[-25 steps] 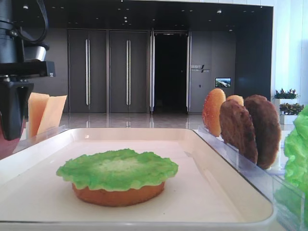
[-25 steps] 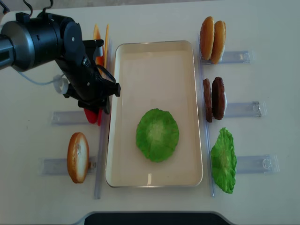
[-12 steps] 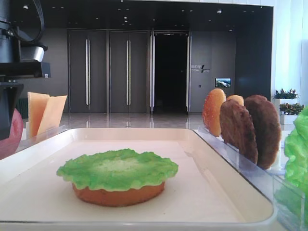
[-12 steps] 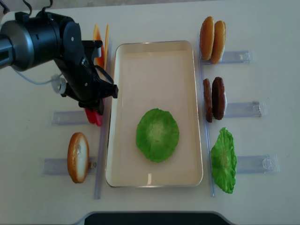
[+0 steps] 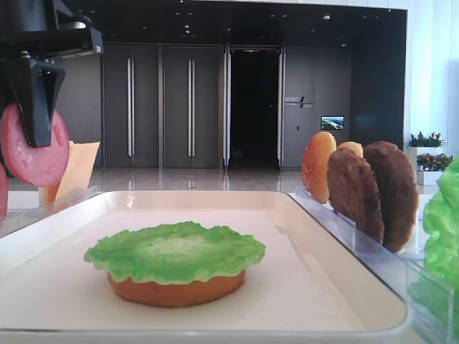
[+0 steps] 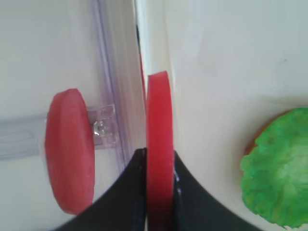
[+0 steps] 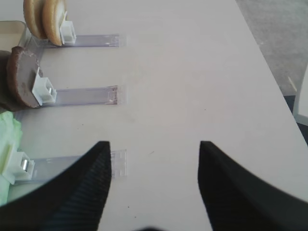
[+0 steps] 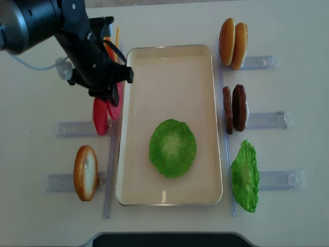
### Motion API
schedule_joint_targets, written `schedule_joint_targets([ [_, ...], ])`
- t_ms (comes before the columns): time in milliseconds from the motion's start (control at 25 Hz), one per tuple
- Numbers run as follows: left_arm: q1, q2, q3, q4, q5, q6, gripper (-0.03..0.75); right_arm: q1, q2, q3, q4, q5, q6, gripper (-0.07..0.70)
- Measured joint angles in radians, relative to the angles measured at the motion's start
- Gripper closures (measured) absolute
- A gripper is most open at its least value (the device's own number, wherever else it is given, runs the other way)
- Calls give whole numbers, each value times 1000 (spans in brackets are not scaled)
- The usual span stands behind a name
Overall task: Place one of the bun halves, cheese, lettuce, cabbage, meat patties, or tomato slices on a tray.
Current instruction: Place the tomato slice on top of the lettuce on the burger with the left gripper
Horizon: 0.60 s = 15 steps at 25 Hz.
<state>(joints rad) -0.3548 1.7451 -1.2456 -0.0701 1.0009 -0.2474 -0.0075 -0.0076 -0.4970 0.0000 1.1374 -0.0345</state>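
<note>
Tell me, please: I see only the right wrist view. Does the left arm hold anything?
Observer: Yes. The left gripper has its fingers shut on one tomato slice, held on edge.
Operator: Where is it relative to the tray?
Observer: In the air beside the left rim of the tray, not above the lettuce that lies on it.
Operator: Is another slice in the rack?
Observer: Yes, a second tomato slice stands upright in the clear rack.
</note>
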Motion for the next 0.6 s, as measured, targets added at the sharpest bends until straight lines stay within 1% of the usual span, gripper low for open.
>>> schedule_joint_targets([
  [80, 0, 0, -18, -3, 27, 0, 664, 4, 0, 0, 0, 0, 0, 218],
  [280, 0, -2, -58, -1, 117, 0, 665, 10, 0, 0, 0, 0, 0, 218],
  [480, -1, -39, -69, 2, 158, 8, 665, 10, 0, 0, 0, 0, 0, 218],
  [600, -25, -83, -69, 30, 189, 10, 665, 10, 0, 0, 0, 0, 0, 218],
])
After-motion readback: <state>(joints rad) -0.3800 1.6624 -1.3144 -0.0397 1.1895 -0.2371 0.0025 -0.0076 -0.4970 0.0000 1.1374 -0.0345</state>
